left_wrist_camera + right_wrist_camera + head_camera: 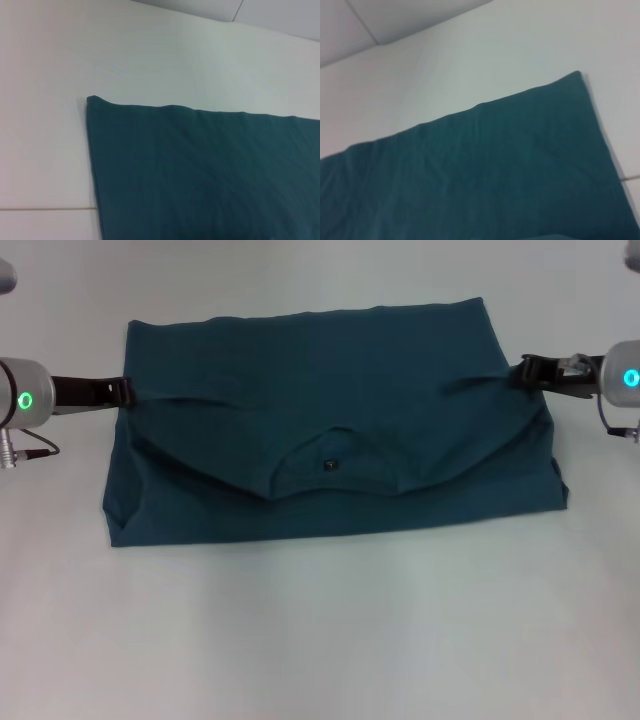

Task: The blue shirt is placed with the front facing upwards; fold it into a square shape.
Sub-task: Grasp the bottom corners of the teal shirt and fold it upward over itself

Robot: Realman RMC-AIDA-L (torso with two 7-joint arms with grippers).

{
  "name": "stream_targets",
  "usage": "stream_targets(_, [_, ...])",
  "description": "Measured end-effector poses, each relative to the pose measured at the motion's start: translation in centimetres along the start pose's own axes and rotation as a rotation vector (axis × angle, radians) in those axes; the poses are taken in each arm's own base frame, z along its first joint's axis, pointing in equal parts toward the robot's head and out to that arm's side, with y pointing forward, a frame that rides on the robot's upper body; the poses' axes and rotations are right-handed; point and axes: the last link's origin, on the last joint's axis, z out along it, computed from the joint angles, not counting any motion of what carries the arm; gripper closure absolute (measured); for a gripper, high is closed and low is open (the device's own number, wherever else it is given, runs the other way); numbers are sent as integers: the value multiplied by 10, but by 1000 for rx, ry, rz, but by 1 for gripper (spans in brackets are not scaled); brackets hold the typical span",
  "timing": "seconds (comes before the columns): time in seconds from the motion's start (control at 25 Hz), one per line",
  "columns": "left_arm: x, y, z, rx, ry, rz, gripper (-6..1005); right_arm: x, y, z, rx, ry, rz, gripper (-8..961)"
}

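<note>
Nearest me, the bare white worktop point(320, 640) runs up to the front edge of the shirt point(330, 400), which lies across the middle of the worktop as a wide, flat block. Just behind that edge I see the ribbed collar point(335, 455) facing up, with a layer of cloth lying over it in a shallow curve that sags toward the collar. No print shows; only plain teal is visible.

Farther back, at the shirt's two side edges, sit my tools. My left tool point(122, 390) is at the left edge and my right tool point(528, 370) at the right edge, each touching the cloth where a crease runs inward. The tips meet the fabric, and both tools are closed, pinching the shirt. The wrist views show only the far corners of the shirt and none of my fingers.

Beyond the tools, the far edge lies fairly straight, with both far corners flat on the worktop.

My reading is that a lengthwise fold is just being laid down or finished, leaving a rectangle wider than it is deep. The shape is not yet square. The next move probably calls for bringing one side across the other, keeping the edges lined up, and smoothing the sagging layer near the collar so it does not bunch.
</note>
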Motion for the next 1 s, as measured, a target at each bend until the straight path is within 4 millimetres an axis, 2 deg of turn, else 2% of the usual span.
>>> stream_targets(0.2, [4,2,0,16,30,2,998,-7,12,4,7,-5,-56,878])
stream_targets(0.52, [14,-8,-11,58,80,-51,997,-15,12,2,8,-25,-56,876])
stream_targets(1.0, [6,8,1,70,63,56,998,-15,13,8,54,-63,-93,873])
